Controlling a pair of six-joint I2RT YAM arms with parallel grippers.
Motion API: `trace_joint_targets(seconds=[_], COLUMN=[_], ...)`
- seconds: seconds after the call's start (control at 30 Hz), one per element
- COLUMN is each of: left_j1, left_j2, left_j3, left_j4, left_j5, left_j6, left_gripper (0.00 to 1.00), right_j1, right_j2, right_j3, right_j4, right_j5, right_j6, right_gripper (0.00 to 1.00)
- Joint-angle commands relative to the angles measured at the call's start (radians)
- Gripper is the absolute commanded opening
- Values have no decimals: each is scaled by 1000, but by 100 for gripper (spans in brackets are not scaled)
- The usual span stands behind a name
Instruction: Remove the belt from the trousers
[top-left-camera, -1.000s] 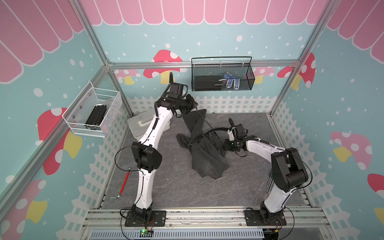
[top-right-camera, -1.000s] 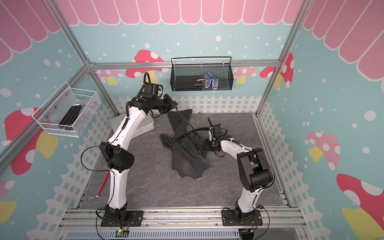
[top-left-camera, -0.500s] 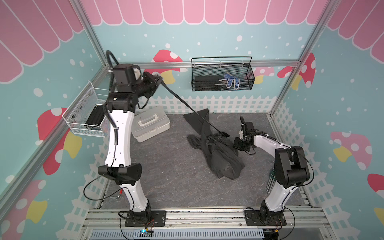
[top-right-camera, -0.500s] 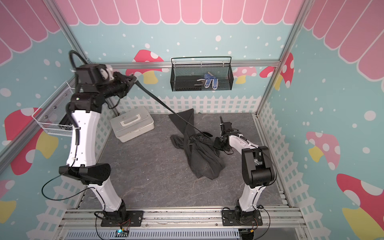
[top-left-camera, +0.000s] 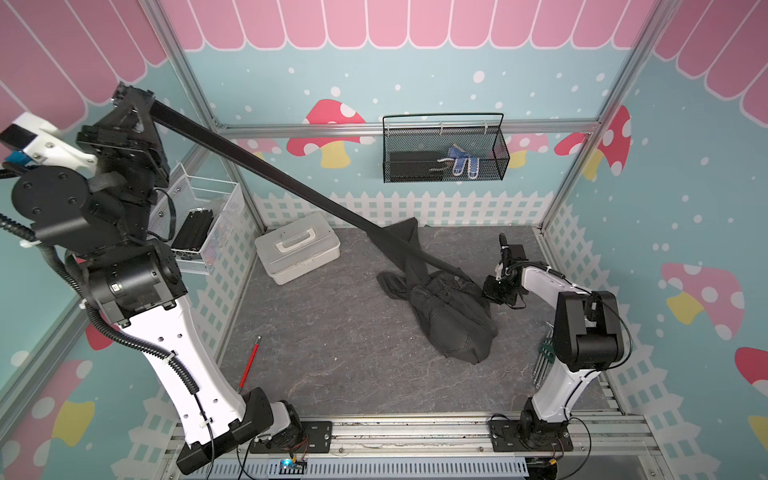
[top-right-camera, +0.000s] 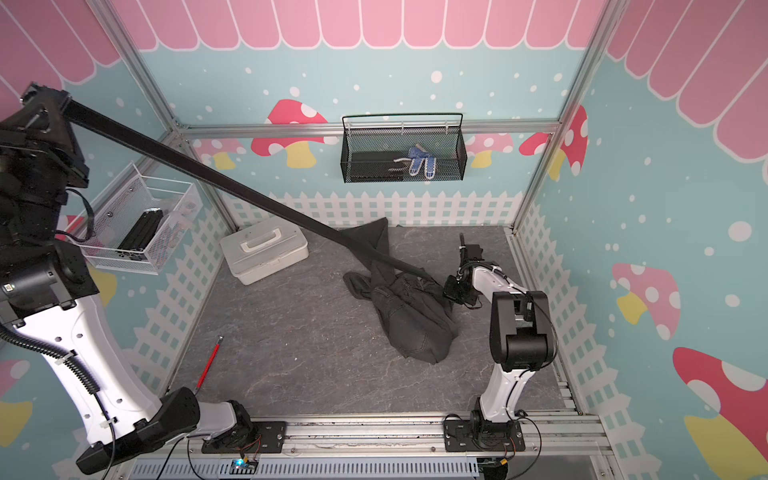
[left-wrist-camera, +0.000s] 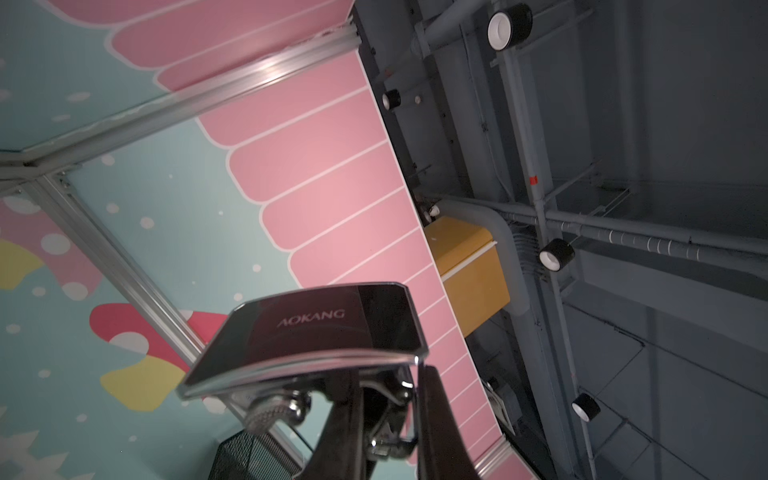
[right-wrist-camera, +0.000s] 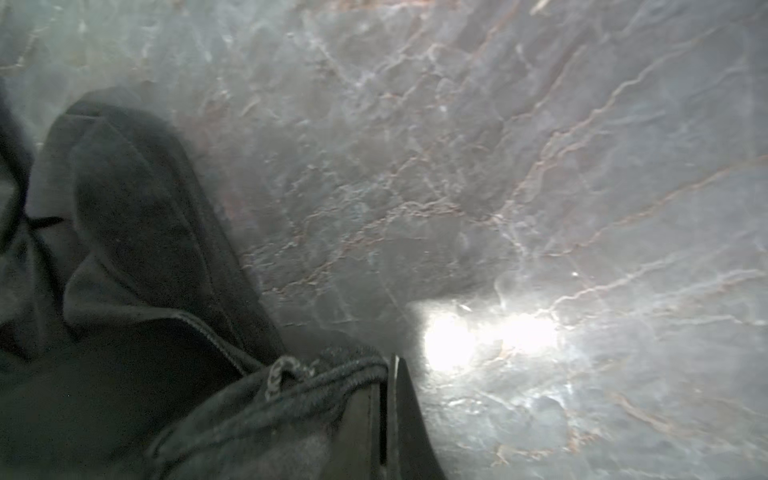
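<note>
While right jaws pinch trousers (top-left-camera: 453, 320), left jaws hold belt (top-left-camera: 266, 169) taut by buckle (left-wrist-camera: 307, 332): pull-out step; next likely needs further draw until free.

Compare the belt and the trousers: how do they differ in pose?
The belt is taut and slants upward; the trousers lie crumpled. The belt is narrow, the trousers broad. The left tool grips the belt's buckle high; the right tool, shut, grips the trousers low. Both are black.

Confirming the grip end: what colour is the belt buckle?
Buckle: shiny silver rim, dark glossy face; best in the left wrist view.
</note>
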Motion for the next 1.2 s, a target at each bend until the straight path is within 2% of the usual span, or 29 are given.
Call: trace_joint_targets(seconds=[0.0,0.03,0.1,0.23,0.3,0.4,0.5,0.63,0.73,0.8,0.83,0.87,0.93,1.0,1.17], left_j1=[50,67,73,0,-80,-252,-455,-665,-788,-866,-913,-943,-975,-984,-1033], left_j2=[9,-5,-3,61,92,145,173,215,266,288,289,293,314,341,475], left_j3=[-42,-99,-123,-105,-87,-83,-145,-282,-425,-518,-584,-644,-732,-786,-833], left_j4=[324,401,394,375,293,129,-70,-366,-472,-524,-537,-537,-536,-534,-534], left_j5=[-136,-177,-211,-117,-44,84,119,23,-82,-214,-342,-417,-509,-539,-695], left_j6=[-213,-271,-317,-288,-195,7,220,512,657,762,813,854,889,909,991], left_gripper=[0,0,0,0,0,0,0,0,0,0,0,0,0,0,0], right_j1=[-28,-30,-33,-33,-32,-32,-29,-27,-21,-16,-14,-13,-13,-13,-13], right_j2=[56,61,62,92,89,78,39,20,13,8,5,0,-9,-16,-14], right_j3=[7,16,32,59,62,63,57,59,58,57,55,48,33,21,10], right_j4=[-79,-81,-81,-79,-70,-61,-54,-57,-53,-51,-49,-47,-39,-35,-16], right_j5=[157,159,146,133,111,68,56,29,13,10,9,6,-1,-4,-25], right_j6=[-5,-8,-15,-21,-24,-25,-31,-35,-33,-33,-33,-32,-31,-33,-21], right_gripper=[0,0,0,0,0,0,0,0,0,0,0,0,0,0,0])
